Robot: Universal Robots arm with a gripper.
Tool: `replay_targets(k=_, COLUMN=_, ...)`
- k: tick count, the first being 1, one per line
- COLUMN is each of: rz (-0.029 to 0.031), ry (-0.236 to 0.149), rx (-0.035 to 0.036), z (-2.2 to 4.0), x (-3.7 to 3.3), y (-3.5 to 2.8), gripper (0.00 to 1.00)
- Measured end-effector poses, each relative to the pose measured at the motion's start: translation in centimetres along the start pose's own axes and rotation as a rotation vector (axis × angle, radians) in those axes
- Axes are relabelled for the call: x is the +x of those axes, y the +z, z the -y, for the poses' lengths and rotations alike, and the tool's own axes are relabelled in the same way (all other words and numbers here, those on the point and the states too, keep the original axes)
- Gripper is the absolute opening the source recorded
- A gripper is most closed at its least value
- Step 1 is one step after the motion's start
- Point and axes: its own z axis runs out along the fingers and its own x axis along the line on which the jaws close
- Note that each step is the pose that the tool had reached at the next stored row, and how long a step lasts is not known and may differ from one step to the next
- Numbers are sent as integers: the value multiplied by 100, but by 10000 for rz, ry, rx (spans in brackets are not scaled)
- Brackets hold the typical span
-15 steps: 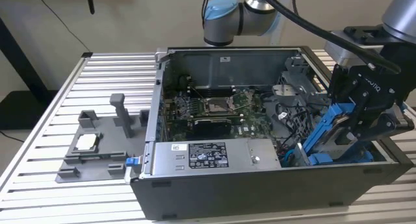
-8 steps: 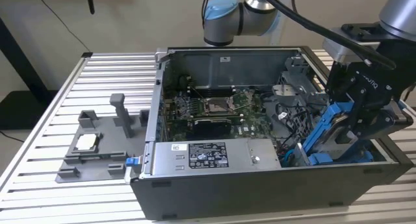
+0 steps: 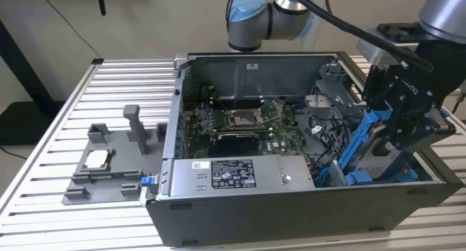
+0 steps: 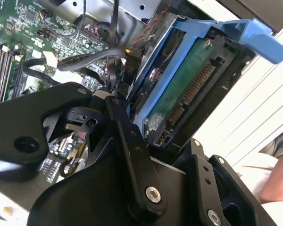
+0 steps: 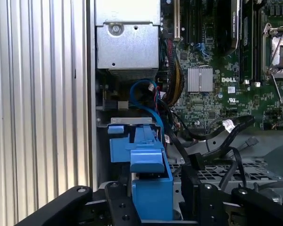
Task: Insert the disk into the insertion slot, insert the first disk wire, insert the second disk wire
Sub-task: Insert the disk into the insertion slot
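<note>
My gripper (image 3: 399,132) is shut on the disk (image 3: 370,144), a drive in a bright blue carrier frame. It holds the disk tilted over the front right corner of the open computer case. The disk's lower end reaches down to the blue-edged insertion slot (image 3: 380,178). In the second wrist view the disk (image 4: 186,92) shows its green circuit board and connectors beyond my black fingers (image 4: 132,155). The first wrist view has the blue carrier (image 5: 150,186) between the fingers (image 5: 203,202), above the blue slot parts (image 5: 125,141). Loose black wires (image 5: 236,129) lie beside the bay.
The grey power-supply box (image 3: 233,174) fills the case's front, with the motherboard (image 3: 240,123) behind it. A grey fixture (image 3: 102,172) holding a small silver chip (image 3: 98,159) stands on the slatted table at the exterior view's left. A person's hand (image 4: 279,181) shows outside the case.
</note>
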Motion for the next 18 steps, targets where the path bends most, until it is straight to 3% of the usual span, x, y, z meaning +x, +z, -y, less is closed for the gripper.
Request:
replay_targets(k=4, rz=-1, ry=1, rx=0, z=0, x=-1, y=0, gripper=57)
replay_targets(k=6, rz=-1, ry=1, rx=0, z=-1, x=0, y=0, gripper=69)
replay_targets(k=9, rz=-1, ry=9, rx=0, z=-4, x=-7, y=-1, gripper=74)
replay_targets(k=10, rz=-1, ry=20, rx=0, z=-5, x=-18, y=0, gripper=80)
replay_targets(k=12, rz=2, ry=49, rx=2, z=-7, x=-41, y=1, gripper=77)
replay_targets(k=15, rz=4, ry=102, rx=16, z=-10, x=-77, y=2, gripper=58)
replay_targets(k=17, rz=-3, ry=127, rx=25, z=-11, x=-82, y=1, gripper=58)
replay_targets(k=18, rz=-4, ry=131, rx=25, z=-12, x=-82, y=0, gripper=53)
